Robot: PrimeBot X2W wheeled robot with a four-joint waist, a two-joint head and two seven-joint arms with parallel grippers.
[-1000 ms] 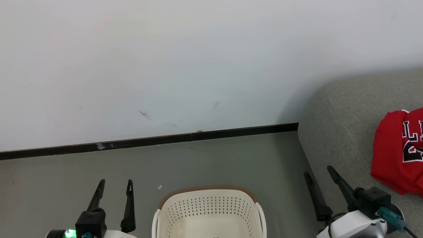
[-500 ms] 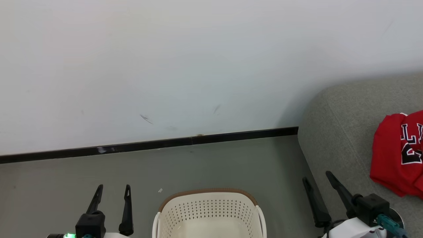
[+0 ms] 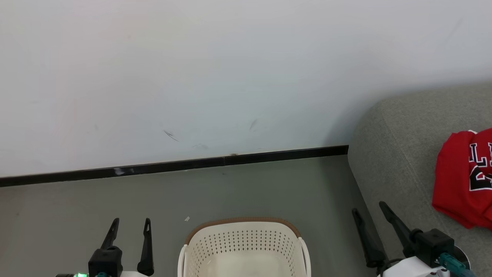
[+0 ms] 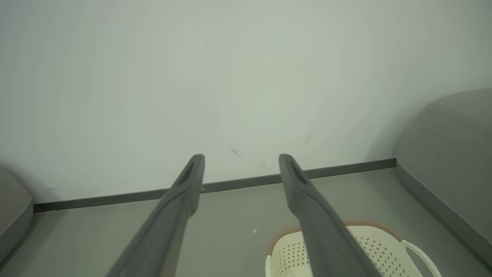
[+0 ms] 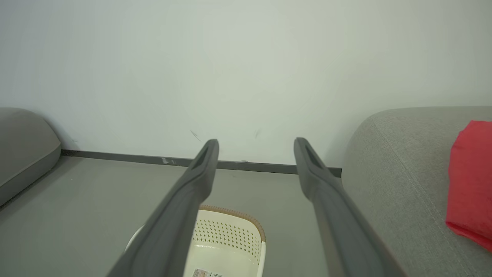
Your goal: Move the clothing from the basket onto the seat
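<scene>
Seat (image 3: 399, 154), right of the robot, carries the clothing (image 3: 461, 181) on its cushion top. Basket (image 3: 242, 244) sits on the floor between the hands. Its visible part is bare and its near end is cropped, so the task is likely done but unconfirmed. Clothing is a bunched heap, cut by the frame edge. Its visible long axis runs away from the robot, lettering up. Left hand (image 3: 131, 221) and right hand (image 3: 368, 207) are both spread apart and empty.

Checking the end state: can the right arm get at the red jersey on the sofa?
Probably yes: the right gripper hangs open beside the sofa, the red jersey lies uncovered on its cushion, and nothing stands between them.
</scene>
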